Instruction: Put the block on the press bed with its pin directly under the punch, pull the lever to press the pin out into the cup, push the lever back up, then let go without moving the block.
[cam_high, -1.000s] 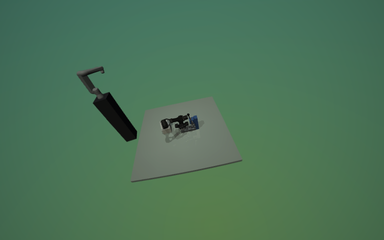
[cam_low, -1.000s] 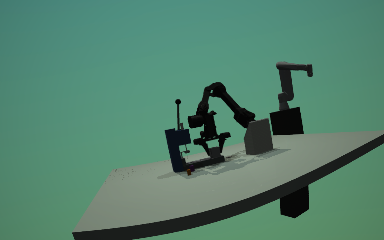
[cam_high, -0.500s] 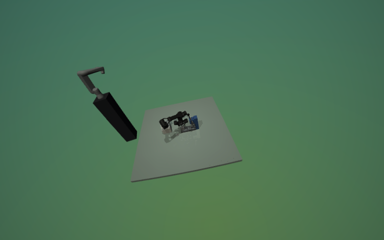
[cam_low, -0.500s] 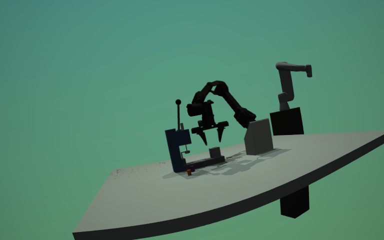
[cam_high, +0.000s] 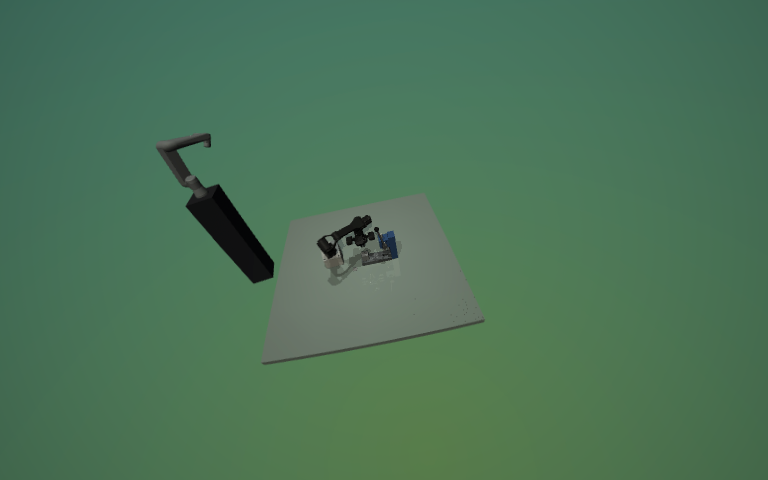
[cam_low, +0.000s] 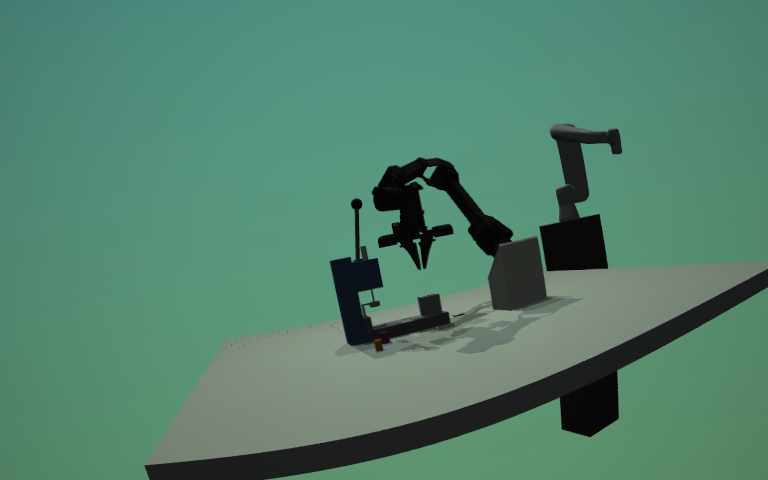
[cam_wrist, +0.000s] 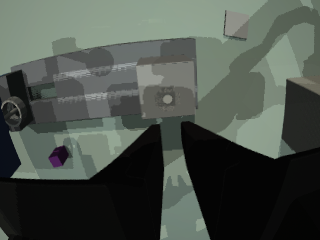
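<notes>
The pincer (cam_high: 360, 244) (cam_low: 422, 268) (cam_wrist: 171, 132) — nearly together, holding nothing — hangs above the block (cam_high: 365, 254) (cam_low: 429, 305) (cam_wrist: 166, 89).

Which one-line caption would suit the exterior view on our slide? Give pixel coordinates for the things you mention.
Gripper (cam_low: 421, 268) nearly closed above the grey block (cam_low: 429, 305), at the bed's (cam_low: 407, 326) far end from the blue press (cam_low: 343, 302).
</notes>
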